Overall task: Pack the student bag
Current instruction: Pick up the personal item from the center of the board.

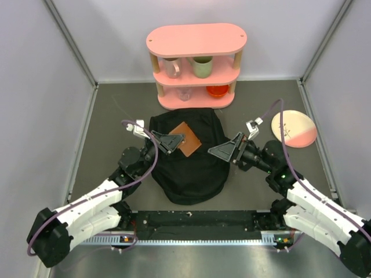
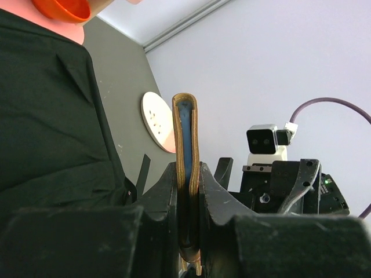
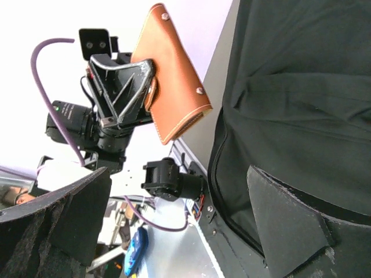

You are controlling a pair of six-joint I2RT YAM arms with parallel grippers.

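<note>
**Obscured and Cropped Items: Findings**

From above, the top of the student bag (image 1: 191, 174) is partly covered by the wallet (image 1: 186, 139), the left tool (image 1: 174, 141) and the right tool (image 1: 214, 149). Whether the wallet touches the bag cannot be determined there.

In the left wrist view the bag runs off the left edge. The wallet's lower end is buried between the left tool's fingers (image 2: 165, 197). Beyond the bag, the plate (image 2: 153, 116) is part-hidden behind the wallet, and the orange bowl (image 2: 61, 8) is cut by the top edge.

In the right wrist view the bag exceeds the right edge. The right tool's fingers (image 3: 290, 226) are blurred and cropped at the bottom.

Behind the bag, a clear item (image 1: 184, 94) on the shelf (image 1: 197, 39) is unidentifiable.
</note>
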